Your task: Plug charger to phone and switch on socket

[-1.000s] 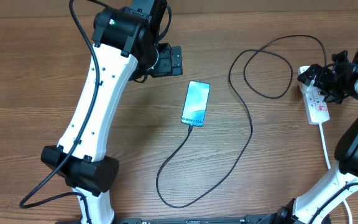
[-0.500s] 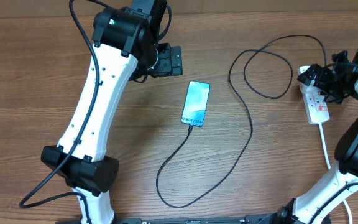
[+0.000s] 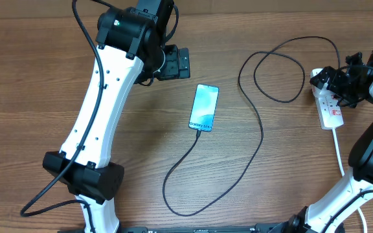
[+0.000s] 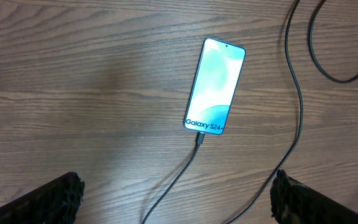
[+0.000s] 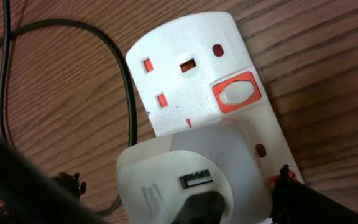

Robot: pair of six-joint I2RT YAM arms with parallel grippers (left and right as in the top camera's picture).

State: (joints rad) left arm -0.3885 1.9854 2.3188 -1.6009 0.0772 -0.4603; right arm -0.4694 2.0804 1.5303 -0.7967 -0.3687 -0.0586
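The phone (image 3: 204,107) lies face up mid-table, its screen lit light blue; in the left wrist view the phone (image 4: 215,85) has the charger (image 4: 199,138) tip in its bottom port. The black charger (image 3: 261,139) cable loops over the table to the white socket (image 3: 329,107) at the right. My left gripper (image 3: 173,63) hovers open, up and left of the phone. My right gripper (image 5: 178,186) is open low over the socket (image 5: 185,74), its fingers either side of a white USB adapter (image 5: 191,174) with a black plug in it. One red-framed switch (image 5: 236,93) shows.
The socket's thick white cord (image 3: 339,149) runs toward the front right by the right arm's base. Slack charger cable curls in a loop (image 3: 274,71) between phone and socket and in a bend (image 3: 173,204) near the front edge.
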